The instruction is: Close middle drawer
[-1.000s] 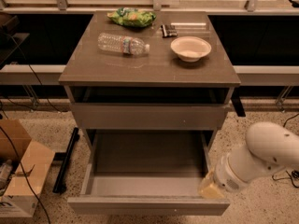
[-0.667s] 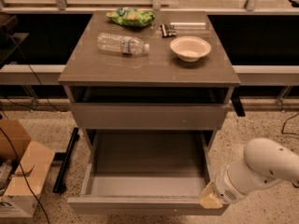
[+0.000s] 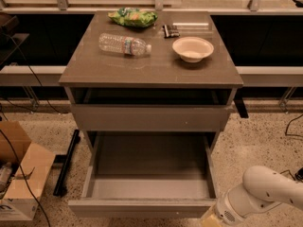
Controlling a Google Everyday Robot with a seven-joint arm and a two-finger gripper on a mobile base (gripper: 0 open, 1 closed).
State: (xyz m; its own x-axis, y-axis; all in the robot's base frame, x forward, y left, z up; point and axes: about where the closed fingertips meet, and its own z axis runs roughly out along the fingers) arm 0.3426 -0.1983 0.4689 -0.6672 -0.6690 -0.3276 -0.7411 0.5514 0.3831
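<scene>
The middle drawer [image 3: 142,207] is pulled far out of the grey-brown cabinet, and its grey tray [image 3: 149,171] shows bare inside. It is the lower of two visible fronts; the upper drawer front [image 3: 151,118] sits nearly flush. My white arm [image 3: 265,190] comes in from the lower right. My gripper [image 3: 210,220] is at the bottom edge of the view, just at the right end of the open drawer's front, mostly cut off by the frame.
On the cabinet top [image 3: 109,70] lie a clear plastic bottle [image 3: 124,44], a green chip bag [image 3: 133,17], a white bowl [image 3: 192,48] and a small dark packet [image 3: 171,30]. A cardboard box [image 3: 21,178] and cables are on the floor at left.
My arm and gripper have moved down and slightly left, from beside the drawer's right wall to its front right corner. The drawer has not visibly moved.
</scene>
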